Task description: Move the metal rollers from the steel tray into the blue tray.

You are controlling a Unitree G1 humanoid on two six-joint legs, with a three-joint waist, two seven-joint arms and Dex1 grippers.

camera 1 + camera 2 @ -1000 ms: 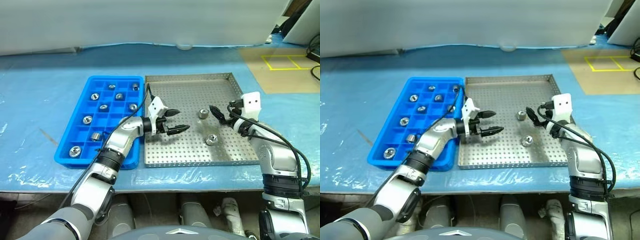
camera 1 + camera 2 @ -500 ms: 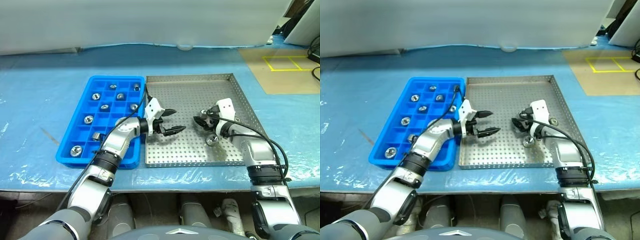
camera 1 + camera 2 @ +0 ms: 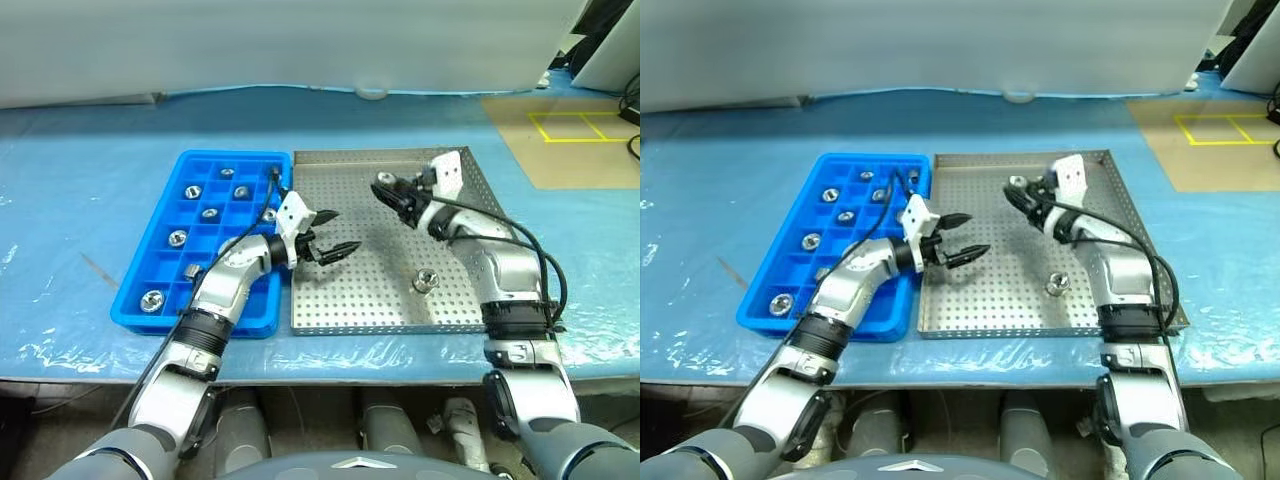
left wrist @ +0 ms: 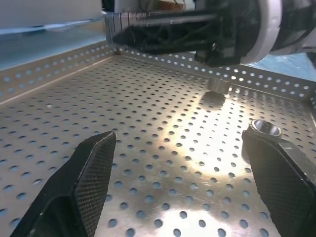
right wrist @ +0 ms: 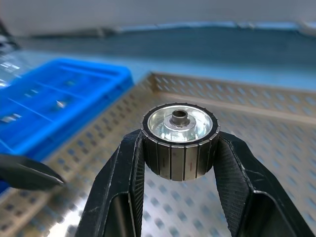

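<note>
My right gripper [image 3: 388, 192] is shut on one metal roller [image 5: 180, 140], held clear above the far middle of the steel tray [image 3: 370, 295]. The roller's flat face with its dark hole faces the wrist camera, and a finger [image 5: 126, 182] presses on each side. A second roller [image 3: 425, 280] lies on the perforated floor at the near right. My left gripper [image 3: 340, 230] hangs open and empty over the tray's left part, close to the blue tray [image 3: 235, 158]. Several rollers [image 3: 178, 238] sit in the blue tray's compartments.
Blue plastic sheeting [image 3: 80, 190] covers the table around both trays. A brown mat with yellow tape [image 3: 570, 125] lies at the far right. A white panel [image 3: 300, 45] closes off the back edge. The two trays touch side by side.
My right gripper has shut on a roller, lifted it off the steel tray and swung it left and farther back. My left gripper has drifted slightly left, still open.
</note>
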